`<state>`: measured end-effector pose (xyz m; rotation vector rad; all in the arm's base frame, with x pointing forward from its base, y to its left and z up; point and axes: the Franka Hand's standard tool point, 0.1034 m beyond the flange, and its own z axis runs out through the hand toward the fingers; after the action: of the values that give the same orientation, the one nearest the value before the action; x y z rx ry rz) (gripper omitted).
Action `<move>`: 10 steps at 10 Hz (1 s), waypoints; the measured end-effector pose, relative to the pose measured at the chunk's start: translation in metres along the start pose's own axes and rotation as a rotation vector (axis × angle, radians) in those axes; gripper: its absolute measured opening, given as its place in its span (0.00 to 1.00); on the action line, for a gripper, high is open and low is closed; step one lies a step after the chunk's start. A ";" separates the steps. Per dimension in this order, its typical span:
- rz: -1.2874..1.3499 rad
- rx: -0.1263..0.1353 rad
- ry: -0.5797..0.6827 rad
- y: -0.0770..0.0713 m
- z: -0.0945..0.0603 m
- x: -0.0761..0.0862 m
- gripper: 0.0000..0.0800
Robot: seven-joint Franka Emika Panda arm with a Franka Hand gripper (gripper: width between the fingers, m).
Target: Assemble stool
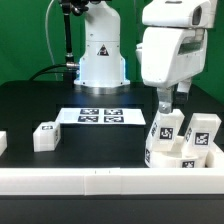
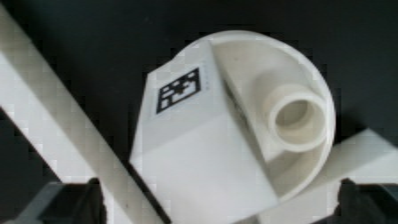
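Note:
The round white seat disc (image 1: 164, 140) lies flat at the exterior view's right, by the border rail. In the wrist view the seat (image 2: 240, 110) fills the middle, showing a leg's tag and one round socket (image 2: 295, 115). My gripper (image 1: 166, 106) hangs just above the seat. Its jaws stand wide apart above the disc (image 2: 222, 205) without closing on it. A tagged white leg (image 1: 203, 131) stands in the seat. Another leg (image 1: 45, 135) lies at the left.
The long white border rail (image 1: 100, 181) runs along the table's front, and also shows in the wrist view (image 2: 39, 95). The marker board (image 1: 100, 116) lies mid-table. The robot base (image 1: 102, 55) stands at the back. A further white part (image 1: 2, 143) sits at the left edge.

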<state>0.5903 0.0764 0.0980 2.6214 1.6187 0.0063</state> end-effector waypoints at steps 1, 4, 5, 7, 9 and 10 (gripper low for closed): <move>-0.063 -0.004 -0.007 0.001 0.000 -0.002 0.81; -0.267 -0.012 -0.038 0.001 0.003 -0.004 0.81; -0.366 -0.015 -0.051 0.001 0.003 -0.005 0.81; -0.494 -0.012 -0.066 0.003 0.007 -0.009 0.81; -0.515 -0.010 -0.075 0.004 0.009 -0.013 0.81; -0.512 -0.008 -0.075 0.004 0.010 -0.014 0.81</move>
<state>0.5880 0.0614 0.0884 2.0951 2.1943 -0.1074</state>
